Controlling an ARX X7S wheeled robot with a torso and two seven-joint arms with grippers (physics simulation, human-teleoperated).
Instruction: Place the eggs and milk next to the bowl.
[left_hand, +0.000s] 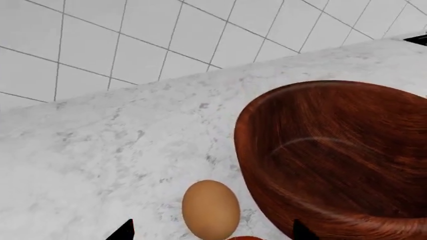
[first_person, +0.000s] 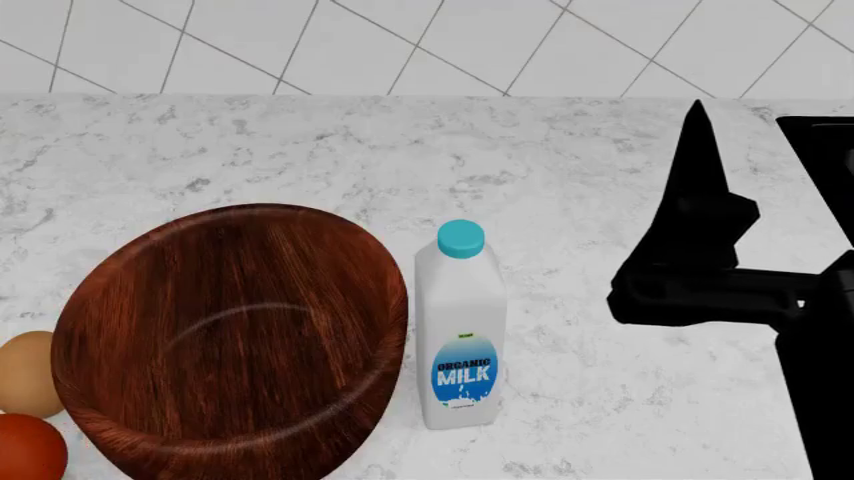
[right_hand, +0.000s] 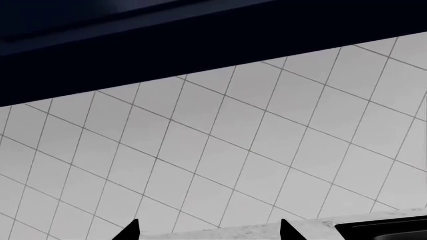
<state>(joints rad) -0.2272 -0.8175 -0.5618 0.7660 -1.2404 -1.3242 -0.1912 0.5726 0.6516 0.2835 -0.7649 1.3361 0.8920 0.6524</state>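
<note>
The large dark wood bowl (first_person: 227, 340) sits on the marble counter at the front left. The milk bottle (first_person: 461, 335), with blue cap and blue label, stands upright just right of the bowl. A tan egg (first_person: 27, 372) and a reddish-brown egg (first_person: 27, 448) lie against the bowl's left side. In the left wrist view the tan egg (left_hand: 211, 209) lies between my open left gripper's (left_hand: 212, 234) tips, beside the bowl (left_hand: 340, 160); the reddish egg (left_hand: 245, 238) barely shows. My right gripper (first_person: 694, 135) is raised right of the milk, and its wrist view shows it open and empty (right_hand: 209, 231).
A white tiled wall (first_person: 400, 40) backs the marble counter (first_person: 267, 150). A black cooktop edge (first_person: 817, 150) sits at the far right and also shows in the right wrist view (right_hand: 387, 227). A dark cabinet underside (right_hand: 133, 45) hangs above the wall.
</note>
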